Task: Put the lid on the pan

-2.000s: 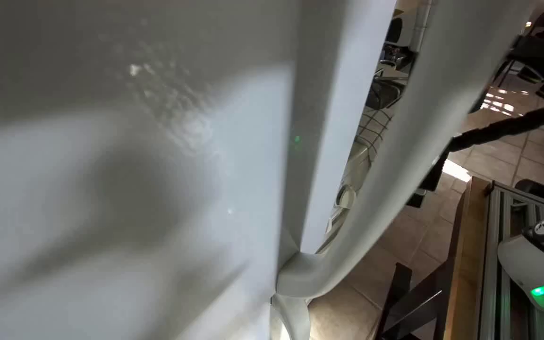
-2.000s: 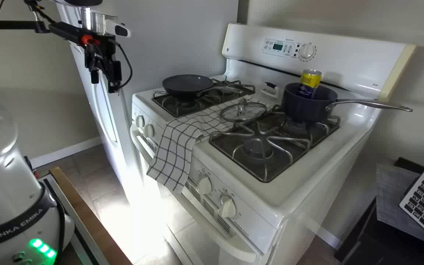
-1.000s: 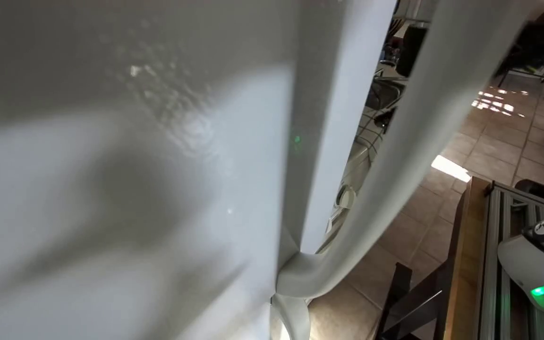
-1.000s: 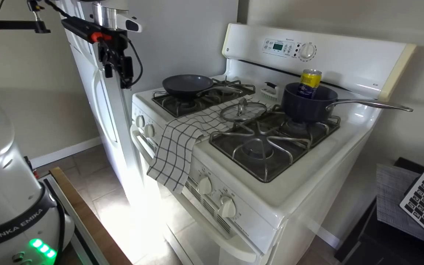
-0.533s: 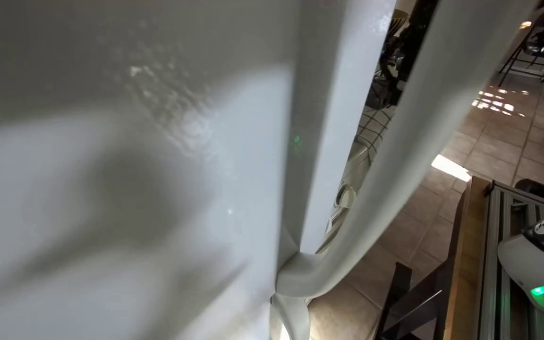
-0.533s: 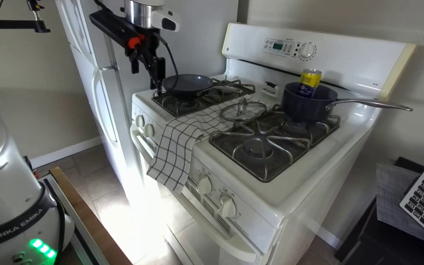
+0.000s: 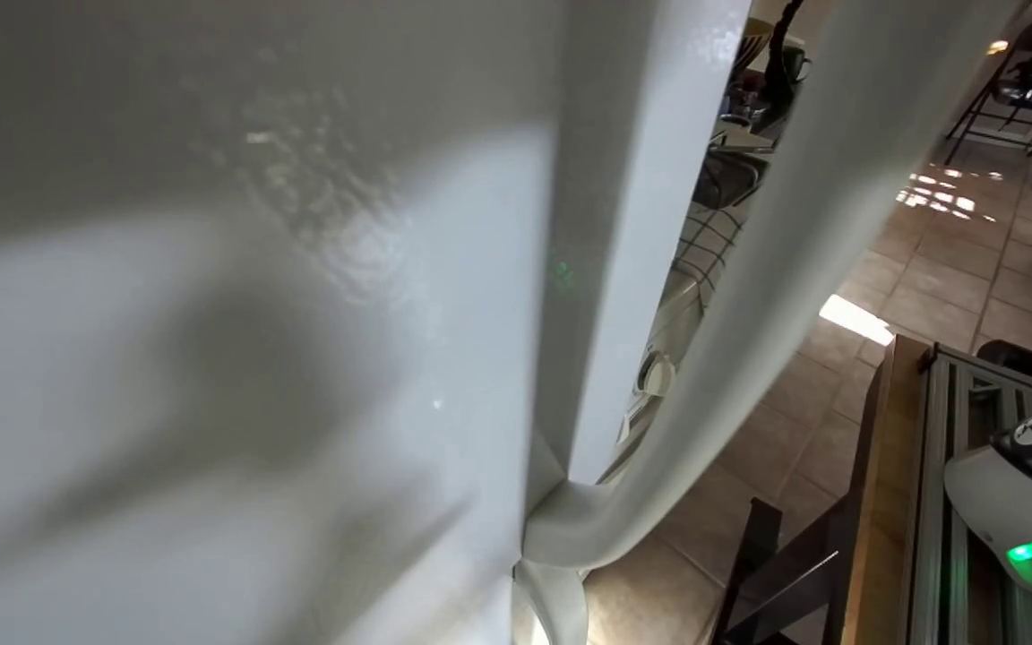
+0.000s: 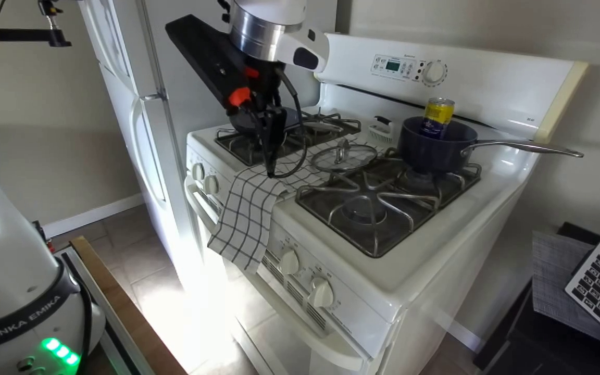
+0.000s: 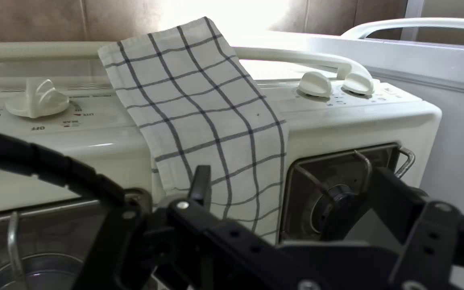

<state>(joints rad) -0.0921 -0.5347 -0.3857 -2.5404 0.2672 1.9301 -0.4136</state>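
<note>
A tall white fridge [image 8: 190,99] stands just beside the white metal stove [image 8: 409,265]. A white cloth towel [image 9: 216,112] with dark checks lies across the stove and hangs down its front. A deep dark-blue pot [image 8: 430,153] and a shallow dark-grey frying pan [image 8: 244,124] sit on top. The round glass lid [image 8: 352,160] lies on the towel, between the pot and pan. A yellow-and-blue metal can [image 8: 438,117] pokes out of the pot. My black fingers [image 9: 201,183] hang over the stove, wide apart, holding nothing.
</note>
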